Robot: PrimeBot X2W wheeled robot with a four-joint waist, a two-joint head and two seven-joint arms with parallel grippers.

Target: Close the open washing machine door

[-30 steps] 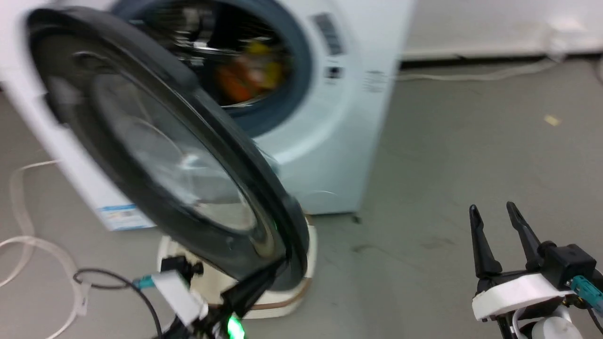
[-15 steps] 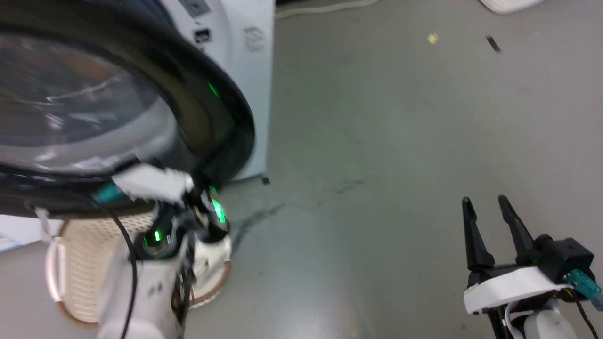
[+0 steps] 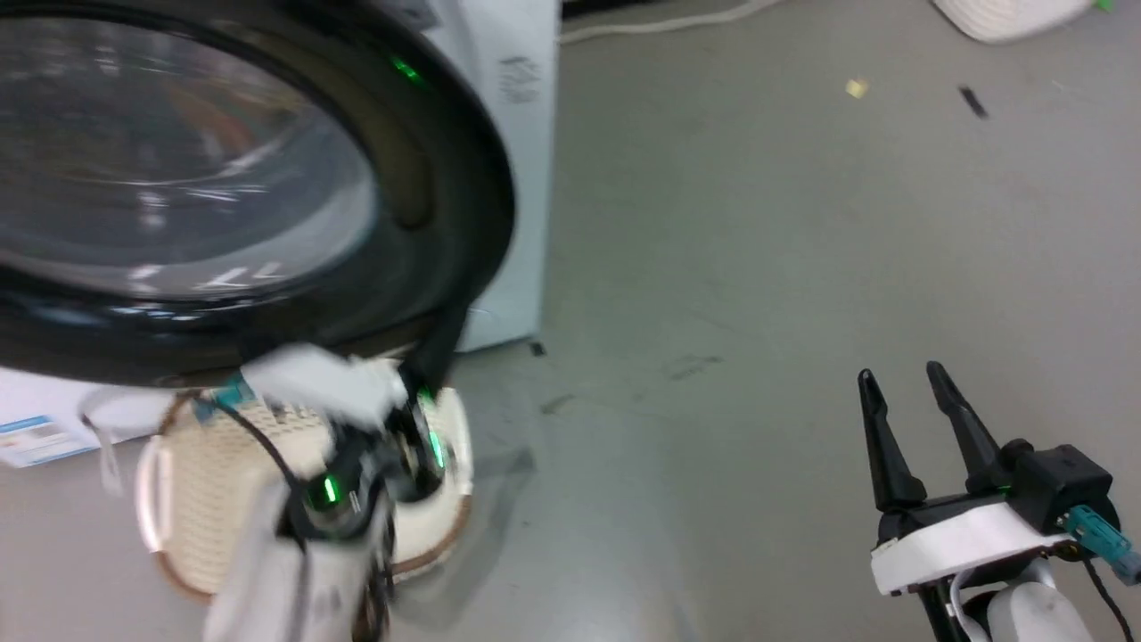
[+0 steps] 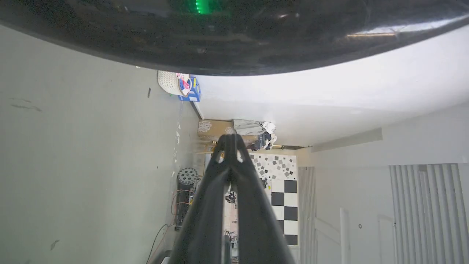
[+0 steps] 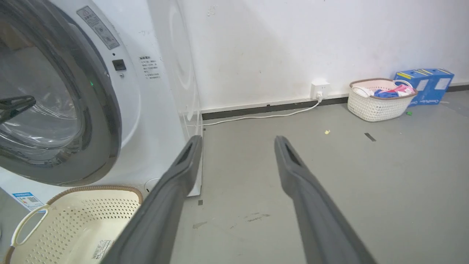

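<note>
Okay, left gripper (image 4: 230, 138): fingers pressed tip to tip, nothing between them. In the head view the dark fingers sit against the lower rim of the washing machine door (image 3: 463, 178), at about 5 o'clock on the door ring; looks like a push with closed fingers, not a grasp. Right gripper (image 3: 899, 371): fingers spread wide, empty, idle at 4 o'clock in the head view, well apart from the door. The door takes up the 10 o'clock part of the head view, glass bowl facing the camera. From the right wrist view it lies nearly flat against the front of the white washing machine (image 5: 157, 91), so most of the swing looks done. Cannot tell if the latch has caught; probably a last firm press on the rim is left. A cream basket (image 5: 73, 220) sits on the floor just below the door, near the left arm. The floor (image 3: 758, 267) is plain grey, with a few scuffs and scraps. The white wall (image 5: 274, 47) stands behind, with a socket (image 5: 318, 89) and cable at 12 o'clock, and a second basket (image 5: 379, 101) with clothes beside blue boxes (image 5: 425, 86) at 2 o'clock.
</note>
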